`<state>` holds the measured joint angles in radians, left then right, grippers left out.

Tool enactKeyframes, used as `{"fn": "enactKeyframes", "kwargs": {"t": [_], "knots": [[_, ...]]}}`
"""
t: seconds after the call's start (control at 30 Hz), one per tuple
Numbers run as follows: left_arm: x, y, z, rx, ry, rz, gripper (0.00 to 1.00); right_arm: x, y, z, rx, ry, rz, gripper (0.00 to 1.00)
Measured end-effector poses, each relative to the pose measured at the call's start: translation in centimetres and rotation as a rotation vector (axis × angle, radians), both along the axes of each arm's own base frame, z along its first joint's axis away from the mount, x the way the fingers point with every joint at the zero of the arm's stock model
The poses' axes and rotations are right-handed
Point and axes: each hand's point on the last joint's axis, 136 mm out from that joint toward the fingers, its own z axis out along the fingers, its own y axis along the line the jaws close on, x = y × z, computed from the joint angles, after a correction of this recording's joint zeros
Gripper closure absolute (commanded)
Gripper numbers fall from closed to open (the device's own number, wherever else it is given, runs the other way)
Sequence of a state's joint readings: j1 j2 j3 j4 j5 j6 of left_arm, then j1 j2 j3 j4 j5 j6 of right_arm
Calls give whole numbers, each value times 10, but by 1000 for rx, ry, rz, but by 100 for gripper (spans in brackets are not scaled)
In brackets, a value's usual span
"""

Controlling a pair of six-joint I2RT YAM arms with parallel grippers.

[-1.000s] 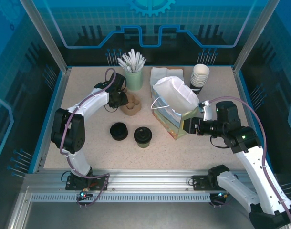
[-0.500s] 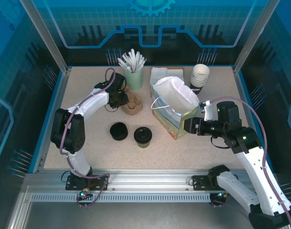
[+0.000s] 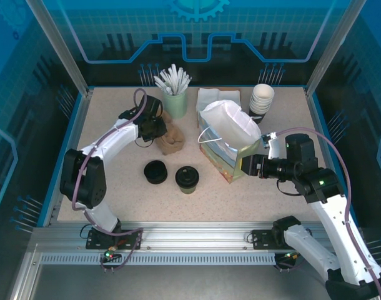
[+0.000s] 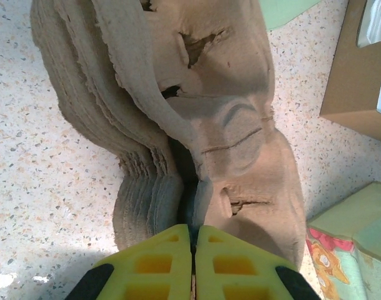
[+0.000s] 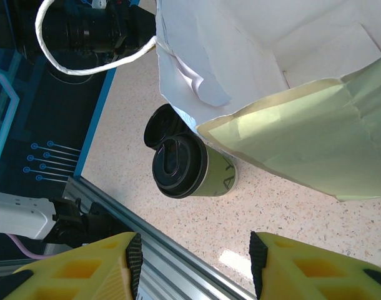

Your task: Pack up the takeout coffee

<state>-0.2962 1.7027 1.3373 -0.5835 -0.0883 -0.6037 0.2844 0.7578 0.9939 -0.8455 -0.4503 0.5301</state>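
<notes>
Pinching with the left gripper (image 4: pixel 193 232), over at the far left part of the table (image 3: pixel 115 200): yellow fingers (image 4: pixel 159 262) squeezed tight together on the near edge of the top brown tray (image 4: pixel 240 144), with a dark gap between that tray and the stack of brown trays (image 4: pixel 97 106) under it. Holding nothing with the right gripper (image 5: pixel 193 247): about half way open, jaws well apart, up high just beside the near right corner of the paper bag (image 5: pixel 272 75). Standing up straight on the table, in front of the bag and a bit to its left: the takeout coffee (image 3: pixel 187 178), with a round black lid on top and greenish sides, outside the bag and away from both grippers. Lying just beside the coffee, on its left: a loose black lid (image 3: pixel 155 171).
</notes>
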Motion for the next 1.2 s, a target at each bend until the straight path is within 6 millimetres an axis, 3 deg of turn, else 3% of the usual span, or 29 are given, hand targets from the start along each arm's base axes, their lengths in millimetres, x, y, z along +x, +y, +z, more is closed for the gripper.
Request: {"fn": "enactKeyframes", "kwargs": {"t": [0.3,0.5,0.87,1.2], "knots": [[-4,6,0,-34,-31,13,96,-1,-1,0,1,-4,-4,48],[-16,21,-6,-103,-63,58,100,-1,-1,-2,-1,2,-4,48],[-28,39,-23,-371,-137,89,100,-1,-1,-4,1,6,-2,48],[-19,31,-3,-574,-244,28,100,-1,-1,-4,1,6,-2,49]]}}
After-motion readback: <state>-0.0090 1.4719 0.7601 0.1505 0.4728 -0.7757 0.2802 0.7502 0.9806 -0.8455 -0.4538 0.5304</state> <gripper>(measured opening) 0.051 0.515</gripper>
